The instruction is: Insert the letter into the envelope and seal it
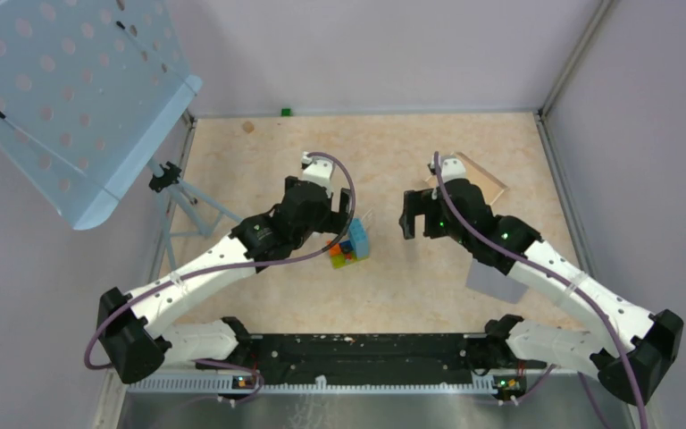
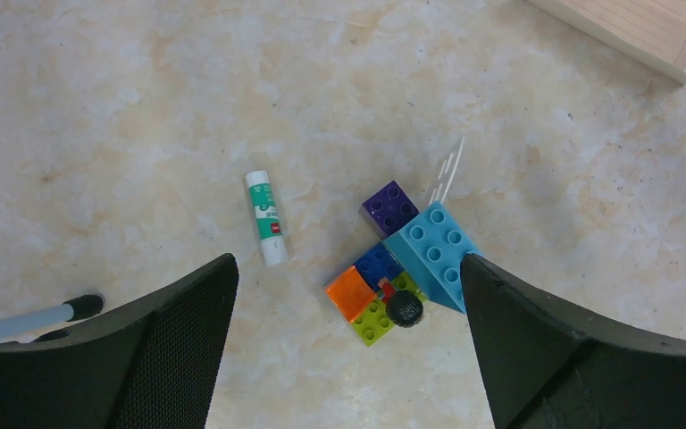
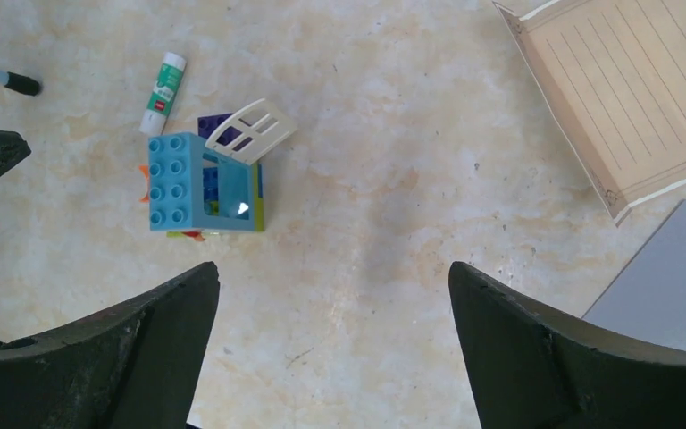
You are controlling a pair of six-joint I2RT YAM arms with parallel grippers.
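Left of the letter point(image 3: 625, 89), block cluster point(image 3: 204, 183), glue stick point(image 3: 163, 81)

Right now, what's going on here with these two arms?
Nothing is being held. Both arms hover over the table with jaws open and empty. The left end effector is above the toy block cluster, near a glue stick. The right end effector is over bare surface. The tan lined letter lies flat outside the grey envelope beside it, so insertion and sealing are not yet done.

Overhead view, downward wrist views, sharing blocks point(image 2: 433, 250)
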